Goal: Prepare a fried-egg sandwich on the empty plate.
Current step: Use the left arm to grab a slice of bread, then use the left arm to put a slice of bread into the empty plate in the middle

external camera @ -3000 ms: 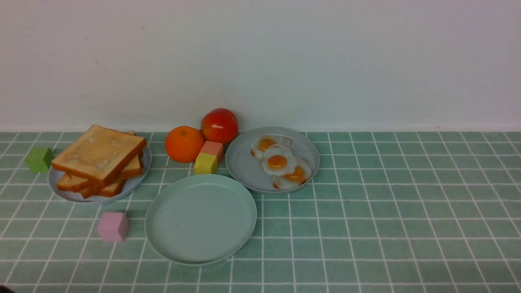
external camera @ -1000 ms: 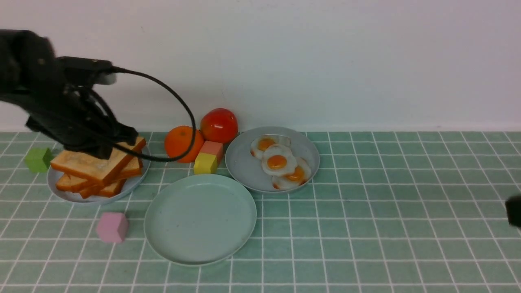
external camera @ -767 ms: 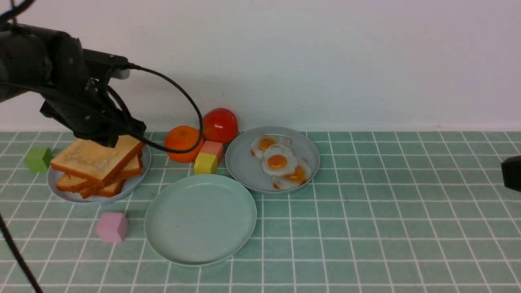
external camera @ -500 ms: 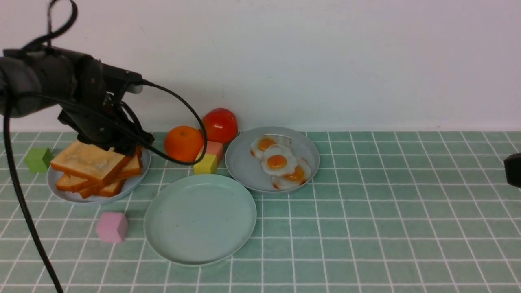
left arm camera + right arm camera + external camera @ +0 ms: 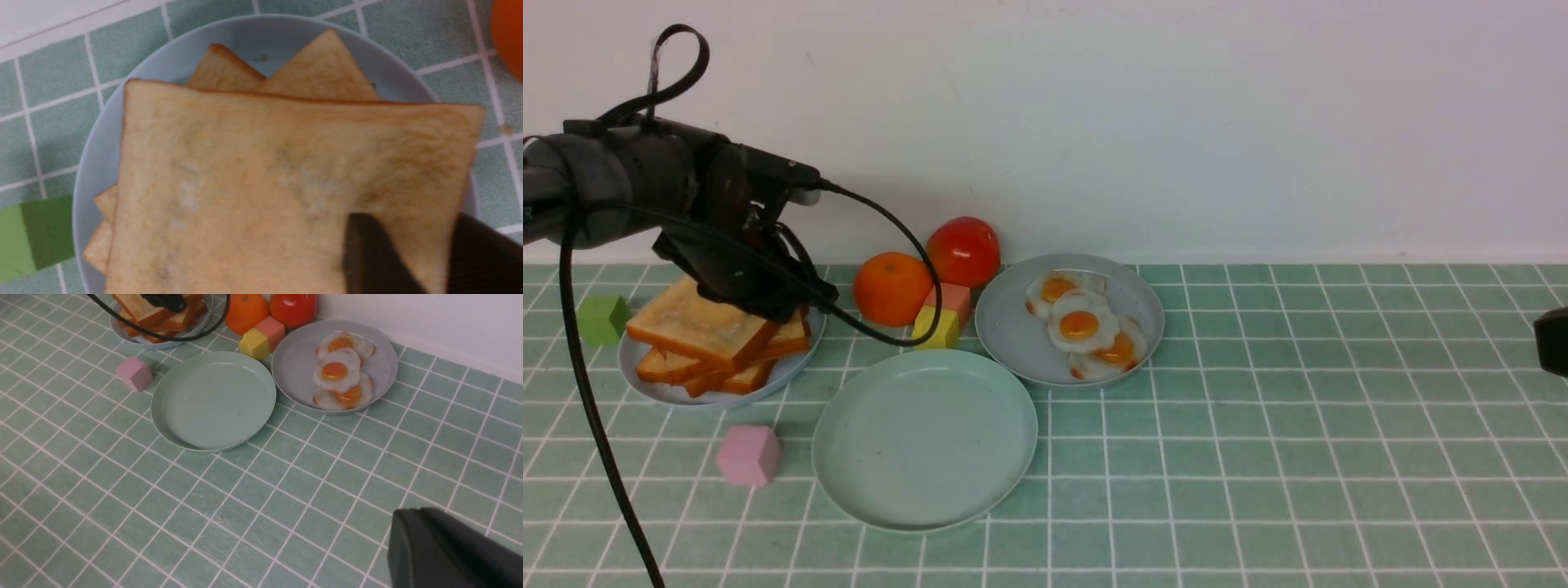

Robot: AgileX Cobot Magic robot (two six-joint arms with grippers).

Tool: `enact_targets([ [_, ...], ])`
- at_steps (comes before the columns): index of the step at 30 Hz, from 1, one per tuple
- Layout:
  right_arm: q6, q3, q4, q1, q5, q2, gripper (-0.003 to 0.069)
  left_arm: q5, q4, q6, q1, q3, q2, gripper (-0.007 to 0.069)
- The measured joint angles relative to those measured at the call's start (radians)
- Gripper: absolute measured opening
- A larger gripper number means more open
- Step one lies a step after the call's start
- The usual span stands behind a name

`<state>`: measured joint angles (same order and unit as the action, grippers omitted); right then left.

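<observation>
In the front view, the left gripper (image 5: 768, 304) sat low on the right end of the top toast (image 5: 698, 322). That slice lay on its stack on a grey plate (image 5: 796, 359). The empty plate (image 5: 925, 441) stood just beside the stack, nothing on it yet, and the eggs (image 5: 1080, 325) lay on a second grey plate behind. In the left wrist view, one of the fingers (image 5: 367, 253) lay over the toast's top and the other stood off its edge; whether they had pinched it could not be told. A good pick probably needed a bite on that slice alone, a level lift and a flat set-down mid-plate. In the right wrist view, the right gripper (image 5: 433, 543) hung well apart over tiles, its jaws unreadable.
</observation>
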<state>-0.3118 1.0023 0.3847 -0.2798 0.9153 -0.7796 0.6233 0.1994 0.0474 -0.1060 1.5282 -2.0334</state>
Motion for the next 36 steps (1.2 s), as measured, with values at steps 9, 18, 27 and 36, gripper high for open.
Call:
enact_targets([
  [9,0.0,0.0,0.0,0.0,0.019,0.001,0.0042,0.081,0.001,0.0,-0.009,-0.003,0.125,0.0097],
  [18,0.0,0.0,0.001,0.0,0.022,0.001,0.0052,0.22,-0.006,-0.108,-0.271,-0.096,0.301,0.0096],
  [27,0.0,0.0,0.0,0.0,0.03,0.001,0.0061,0.145,0.044,-0.156,-0.505,-0.19,0.22,0.0094],
  [36,0.0,0.0,0.0,0.0,0.033,0.001,0.0116,0.095,0.063,-0.174,-0.51,-0.192,0.127,0.0092],
])
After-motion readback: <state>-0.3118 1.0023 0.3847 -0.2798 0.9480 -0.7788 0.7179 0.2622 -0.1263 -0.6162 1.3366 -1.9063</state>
